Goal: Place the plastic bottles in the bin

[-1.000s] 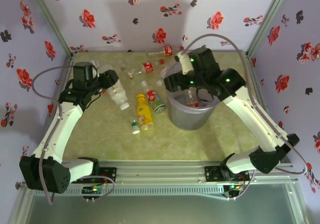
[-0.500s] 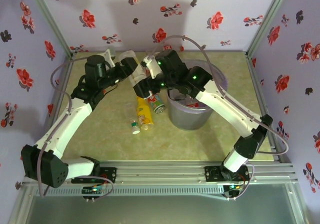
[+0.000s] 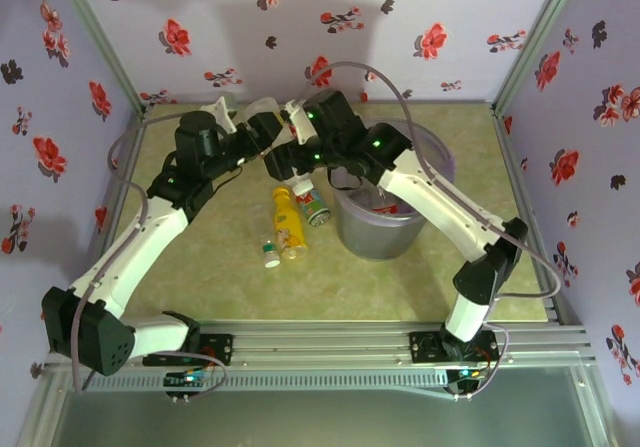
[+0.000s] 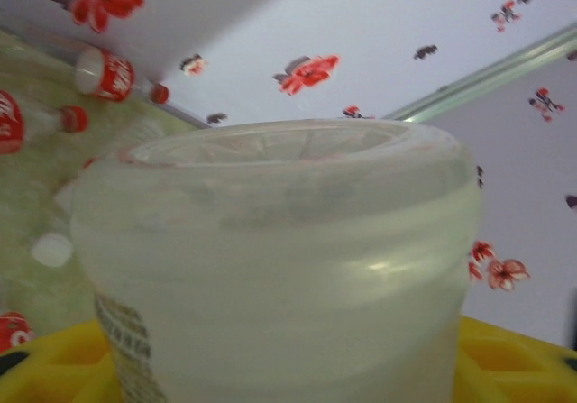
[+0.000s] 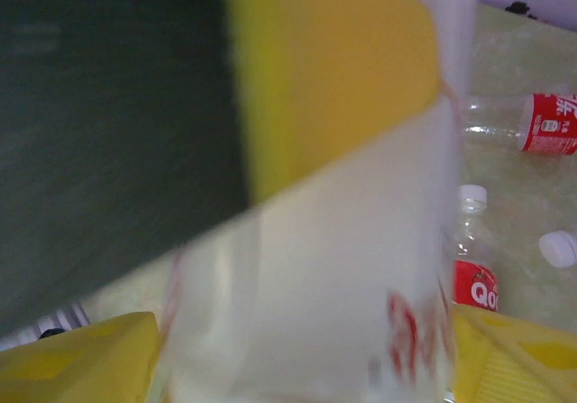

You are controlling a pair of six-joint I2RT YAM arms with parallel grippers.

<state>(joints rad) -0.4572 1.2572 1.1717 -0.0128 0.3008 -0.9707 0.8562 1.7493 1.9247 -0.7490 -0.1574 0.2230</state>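
My left gripper (image 3: 256, 127) is shut on a large clear bottle (image 3: 265, 112), held off the table at the back. In the left wrist view that bottle (image 4: 279, 259) spans the gap between the yellow fingers (image 4: 514, 367). My right gripper (image 3: 281, 153) meets it from the right, open, and the same bottle (image 5: 315, 304), with red print, stands between its yellow fingers (image 5: 90, 358). The grey bin (image 3: 370, 232) stands at centre right with bottles inside. A yellow bottle (image 3: 288, 217), a green-labelled one (image 3: 313, 205) and a small white-capped one (image 3: 270, 255) lie left of the bin.
Red-labelled bottles (image 5: 532, 123) (image 5: 473, 272) and a loose white cap (image 5: 559, 248) lie on the green table below the grippers. More red-labelled bottles (image 4: 104, 71) lie near the back wall. Flowered walls close in the back and both sides.
My right arm has swung left from above the bin to the bottle in the left gripper. My left arm has lifted that bottle up and to the right, toward the back.
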